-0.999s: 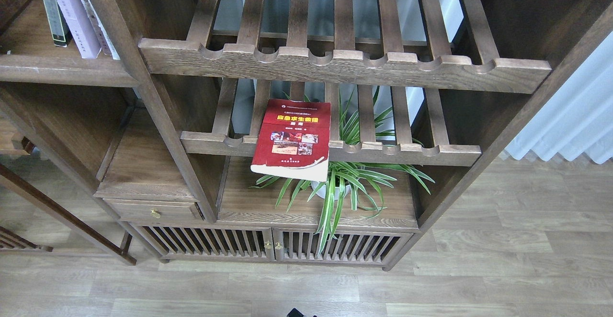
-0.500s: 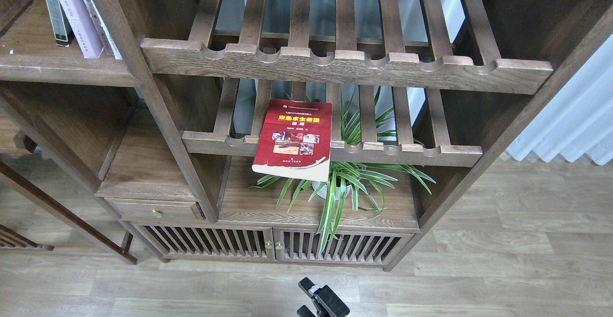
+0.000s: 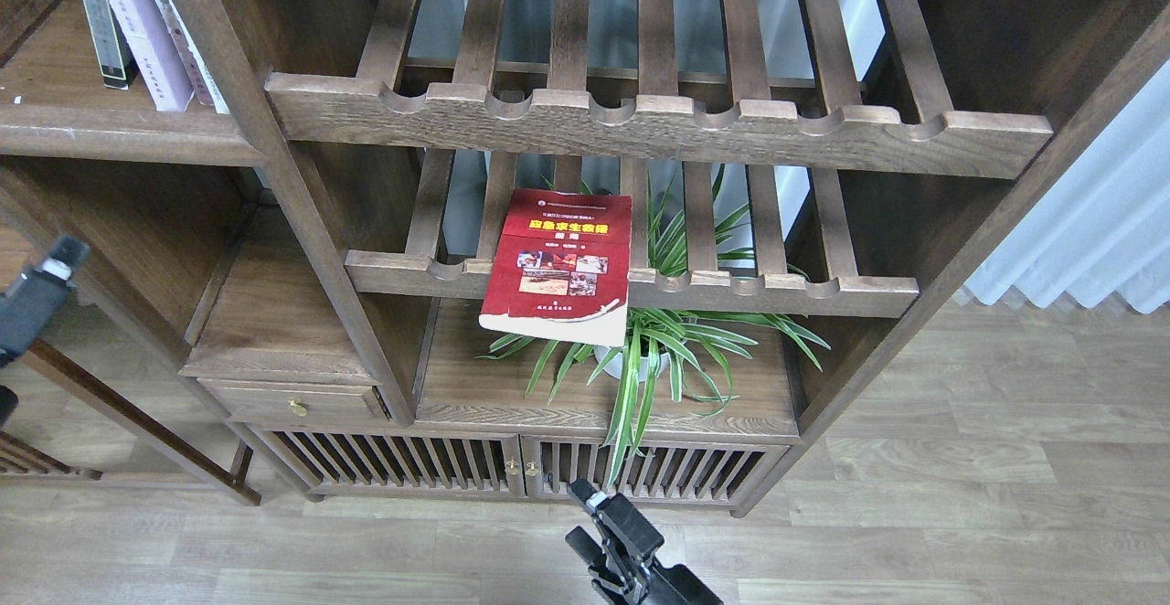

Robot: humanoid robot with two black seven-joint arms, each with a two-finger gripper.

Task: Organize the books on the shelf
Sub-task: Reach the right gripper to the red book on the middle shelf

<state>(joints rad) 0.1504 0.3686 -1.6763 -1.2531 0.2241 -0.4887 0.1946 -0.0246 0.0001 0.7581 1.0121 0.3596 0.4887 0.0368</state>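
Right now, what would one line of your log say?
red book flat on lower slatted rack, overhanging | right jaws open, empty, low | left jaws unclear

One red book [image 3: 559,260]. Four upright books [image 3: 146,25] at far left, as far as can be told. Two slatted racks [image 3: 658,121]. One potted plant [image 3: 667,349]. Two hands: left hand [image 3: 41,290], right hand [image 3: 599,532].

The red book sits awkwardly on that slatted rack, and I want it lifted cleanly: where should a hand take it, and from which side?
Probably the near bottom edge of the red book, approached from the front. That edge overhangs the rack's front rail, so fingers could close above and below it; the rest lies flat on the slats.
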